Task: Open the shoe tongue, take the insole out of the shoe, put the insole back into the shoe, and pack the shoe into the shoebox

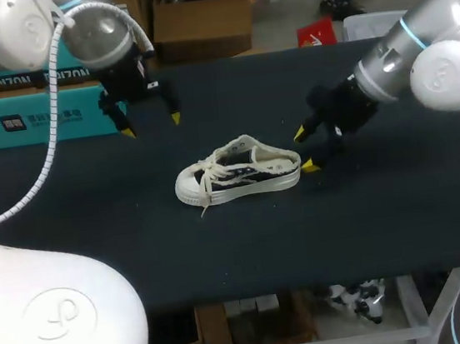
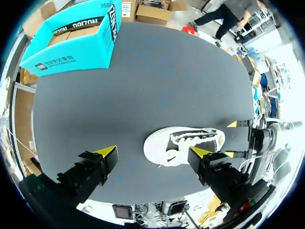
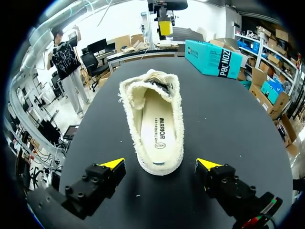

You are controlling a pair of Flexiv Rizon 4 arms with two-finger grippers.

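The canvas sneaker (image 1: 238, 169) stands on its sole near the middle of the black table (image 1: 370, 222), toe to the left, heel to the right. Its insole (image 3: 159, 131) lies flat inside, seated from heel towards toe. The white laces (image 1: 213, 170) are loose over the front, one end trailing onto the table by the toe.

Just right of the heel is the right gripper (image 1: 305, 150), fingers spread wide and holding nothing, with the heel ahead of the gap between them. The left gripper (image 1: 152, 125) hovers to the far left of the shoe, also wide open and empty. The teal shoebox (image 1: 38, 112) sits at the far left of the table, well apart from the shoe.

Nothing pins the sneaker, so a nudge at the heel would probably slide or swivel it. Pulling the insole with the shoe unheld could lift the whole shoe. A fingertip could catch in the loose laces. A soft canvas wall may also buckle under a pinch.
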